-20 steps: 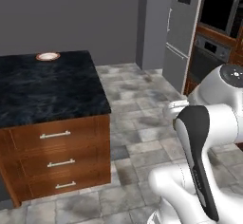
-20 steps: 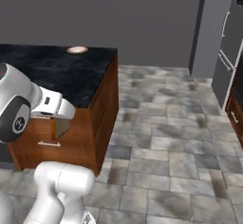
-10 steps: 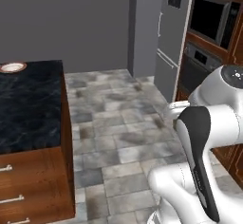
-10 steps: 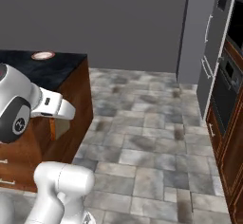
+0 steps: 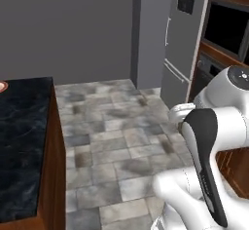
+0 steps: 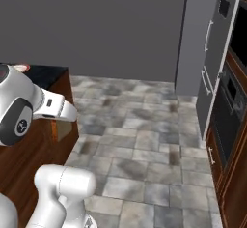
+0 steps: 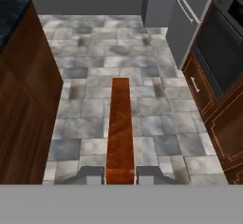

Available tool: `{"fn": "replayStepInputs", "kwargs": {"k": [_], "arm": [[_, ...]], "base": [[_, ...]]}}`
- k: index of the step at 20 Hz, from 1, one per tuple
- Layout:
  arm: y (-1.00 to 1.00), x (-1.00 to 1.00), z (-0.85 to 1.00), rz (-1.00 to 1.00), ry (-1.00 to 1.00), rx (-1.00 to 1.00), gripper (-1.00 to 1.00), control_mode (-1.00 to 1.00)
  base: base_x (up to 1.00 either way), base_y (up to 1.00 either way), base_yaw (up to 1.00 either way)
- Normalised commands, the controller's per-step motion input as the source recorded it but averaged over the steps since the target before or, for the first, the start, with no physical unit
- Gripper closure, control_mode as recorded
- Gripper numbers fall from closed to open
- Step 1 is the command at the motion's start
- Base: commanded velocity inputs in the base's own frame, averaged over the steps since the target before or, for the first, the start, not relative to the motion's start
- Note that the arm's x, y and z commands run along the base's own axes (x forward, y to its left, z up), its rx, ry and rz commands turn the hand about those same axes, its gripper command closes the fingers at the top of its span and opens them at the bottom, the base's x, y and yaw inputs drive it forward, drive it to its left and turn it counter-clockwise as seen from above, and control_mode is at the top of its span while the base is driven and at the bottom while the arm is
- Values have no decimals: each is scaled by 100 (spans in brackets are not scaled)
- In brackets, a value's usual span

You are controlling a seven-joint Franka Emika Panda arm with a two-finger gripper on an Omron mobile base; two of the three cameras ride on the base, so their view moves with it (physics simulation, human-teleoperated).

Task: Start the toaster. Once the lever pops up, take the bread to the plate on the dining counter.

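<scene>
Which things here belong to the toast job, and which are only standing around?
Job: bread clamped edge-on in the shut gripper; plate; dining counter.
Only around: fridge; wall oven; tiled floor.

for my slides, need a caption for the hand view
Gripper shut on the bread, seen edge-on above the tiled floor.

Both base views look forward and down from behind the arm, sharing the tiled floor (image 5: 112,141) and dining counter (image 5: 22,141). The hand view looks forward and down from well above that floor.
</scene>
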Motion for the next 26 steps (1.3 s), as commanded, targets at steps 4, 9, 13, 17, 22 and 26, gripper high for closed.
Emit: {"fn": "replayStepInputs", "kwargs": {"k": [4,9,13,17,22,26], "arm": [[0,0,0,0,0,0,100,100],[0,0,0,0,0,0,100,100],[0,0,0,0,0,0,100,100],[0,0,0,0,0,0,100,100],[0,0,0,0,0,0,100,100],[0,0,0,0,0,0,100,100]], "base": [[100,-8,2],[100,-50,4],[100,-62,4],[100,-62,7],[100,-30,9],[100,-11,12]]}}
